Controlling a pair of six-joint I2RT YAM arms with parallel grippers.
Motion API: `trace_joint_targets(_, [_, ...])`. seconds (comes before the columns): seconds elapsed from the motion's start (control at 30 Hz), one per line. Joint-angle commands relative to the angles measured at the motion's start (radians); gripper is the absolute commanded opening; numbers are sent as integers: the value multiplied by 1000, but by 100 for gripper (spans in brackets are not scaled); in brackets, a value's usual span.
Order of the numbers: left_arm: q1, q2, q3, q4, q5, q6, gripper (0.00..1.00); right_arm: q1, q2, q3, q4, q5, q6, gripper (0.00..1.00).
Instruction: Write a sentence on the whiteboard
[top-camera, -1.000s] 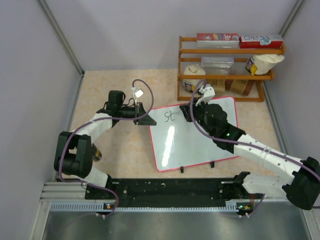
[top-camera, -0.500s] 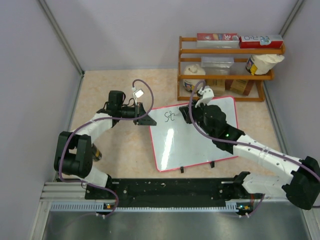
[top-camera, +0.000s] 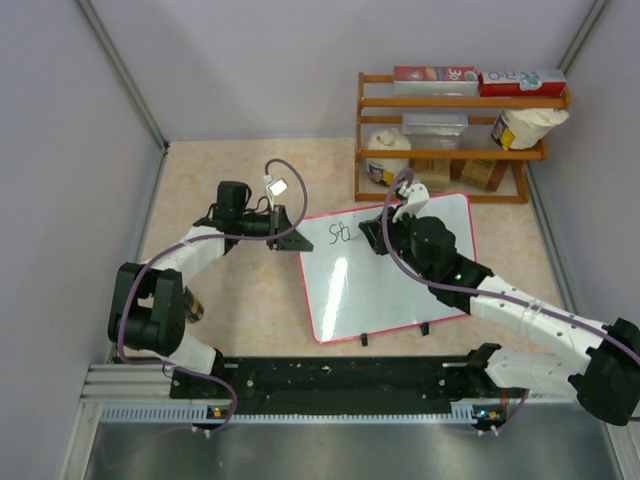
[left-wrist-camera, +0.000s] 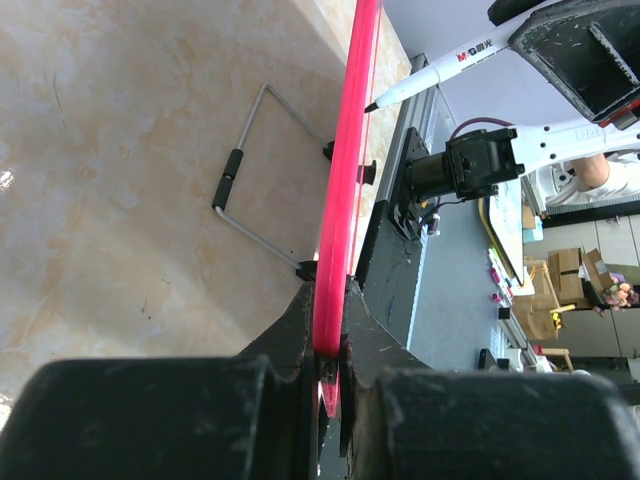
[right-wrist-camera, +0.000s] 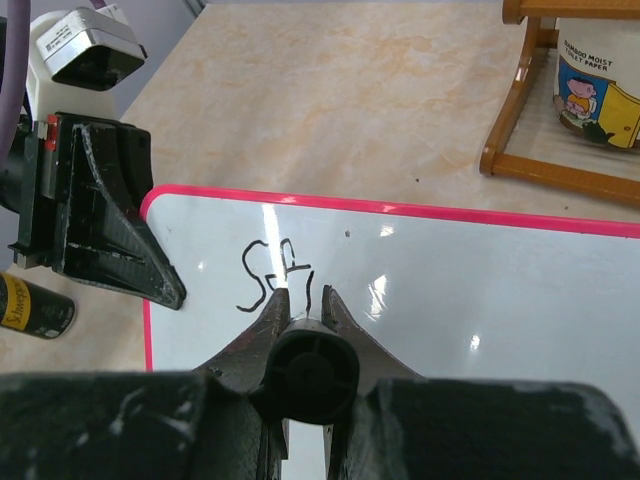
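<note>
The whiteboard (top-camera: 390, 285), glossy white with a thin red frame, stands tilted on the table. My left gripper (top-camera: 296, 240) is shut on its upper left edge; in the left wrist view the jaws (left-wrist-camera: 328, 300) pinch the red frame (left-wrist-camera: 345, 180). My right gripper (top-camera: 375, 232) is shut on a white marker pen (left-wrist-camera: 440, 72), tip down near the board's top left. In the right wrist view the pen's black end (right-wrist-camera: 310, 375) fills the gap between the jaws (right-wrist-camera: 304, 298). The sentence (right-wrist-camera: 275, 272) reads "St" plus one short stroke, and the pen tip is hidden.
A wooden rack (top-camera: 455, 100) with boxes, a tub and jars stands right behind the board's far edge. A dark cylinder with a yellow label (top-camera: 192, 305) lies by the left arm. The board's wire stand (left-wrist-camera: 240, 170) rests on the beige tabletop. Grey walls close in both sides.
My right gripper with the pen has shifted slightly down the board. The writing has gained a short stroke after "St". The left arm has not moved.
</note>
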Motion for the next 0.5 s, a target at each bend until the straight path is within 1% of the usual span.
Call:
trace_joint_targets(0.0, [-42,1,-11,-40,-140,127,0,-6,-9,-12,-6,4,6,0])
trace_joint_targets(0.47, [-44,1,-14,-41,-140,128,0,-6,3,36,19,50,-10,0])
